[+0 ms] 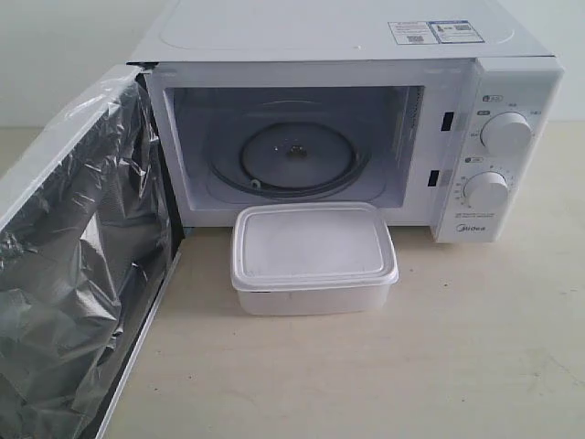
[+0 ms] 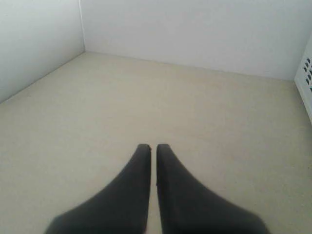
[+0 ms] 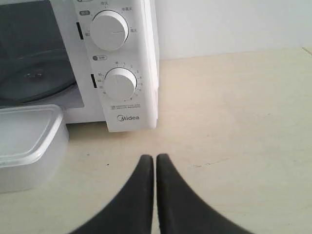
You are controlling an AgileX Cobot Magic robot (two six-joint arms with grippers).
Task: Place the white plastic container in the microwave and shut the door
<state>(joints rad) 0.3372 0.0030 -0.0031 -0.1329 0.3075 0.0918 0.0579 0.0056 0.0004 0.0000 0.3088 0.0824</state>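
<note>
The white plastic box (image 1: 313,259) sits on the table (image 1: 430,366) with its lid on. It is right in front of the microwave (image 1: 320,32), just beside the lower edge of the open mouth and not yet inside. Nothing is gripping it.

Inside the microwave the glass turntable (image 1: 297,155) lies bare. The door (image 1: 73,274) stands swung wide on the microwave's hinge side, crinkled film across its inner face.

The right gripper (image 3: 155,157) has its fingers pressed together and holds nothing. It hangs over the table in front of the microwave's knob panel, with the box near it on the mouth side. The left gripper (image 2: 152,146) is likewise pressed together and empty, over bare table next to the microwave's vented wall (image 2: 307,73). Neither arm shows in the exterior view.

As I judge it, the task stands at its first step, reaching for the box. The next move calls for a gripper to spread its fingers, come to the box and take it by an edge or across its narrow side. It would then lift the box over the microwave's sill onto the turntable. Closing the door comes after that.
</note>
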